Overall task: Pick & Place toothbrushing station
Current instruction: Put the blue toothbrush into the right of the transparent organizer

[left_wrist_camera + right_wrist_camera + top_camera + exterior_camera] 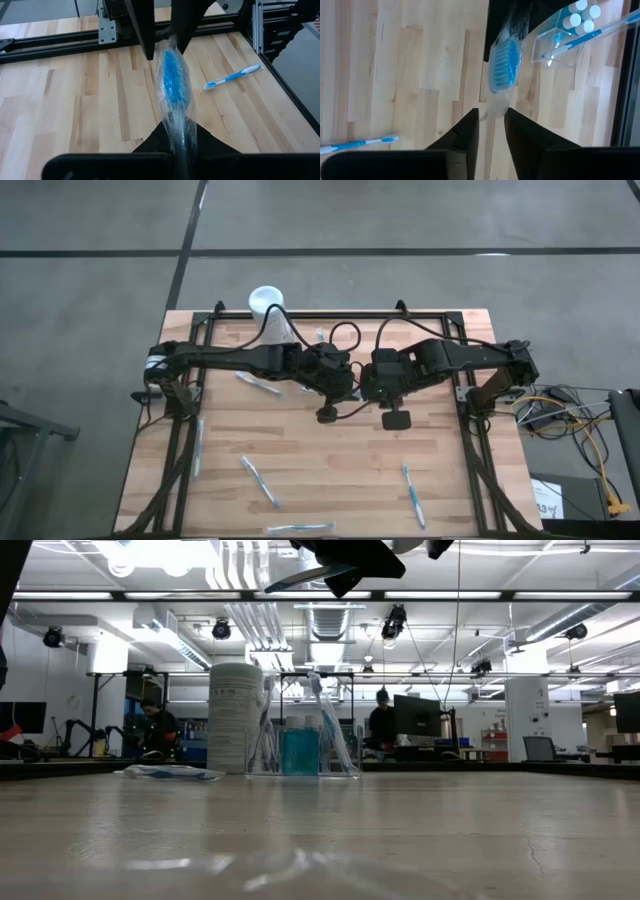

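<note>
A blue toothbrush in a clear wrapper (172, 85) hangs above the table's middle, with my left gripper (179, 137) shut on it. My right gripper (492, 117) points down from above. Its fingers stand apart, with the wrapper's free end (495, 106) between their tips. The toothbrushing station, a clear holder (560, 45) with a toothbrush and white-capped teal bottles in it, stands on the wood near the far edge. In the low view the holder (300, 748) stands beside a white cylinder (235, 718). My left gripper pinches the wrapped toothbrush at its handle part (181, 131) between its two fingers. The fingers slant down from the table's left and lie along the brush. The brush sticks out past the fingertips, head toward my right gripper, lifted clear of the table. My right gripper has a finger (470, 127) on either side of the wrapper's end; I cannot tell whether they touch it.
Several loose blue-and-white toothbrushes lie on the wood, among them ones near the front (260, 482) and front right (413, 495), and one (232, 77) close by. The white cylinder (267, 302) stands at the far edge. Black frame rails (190, 430) run along both sides.
</note>
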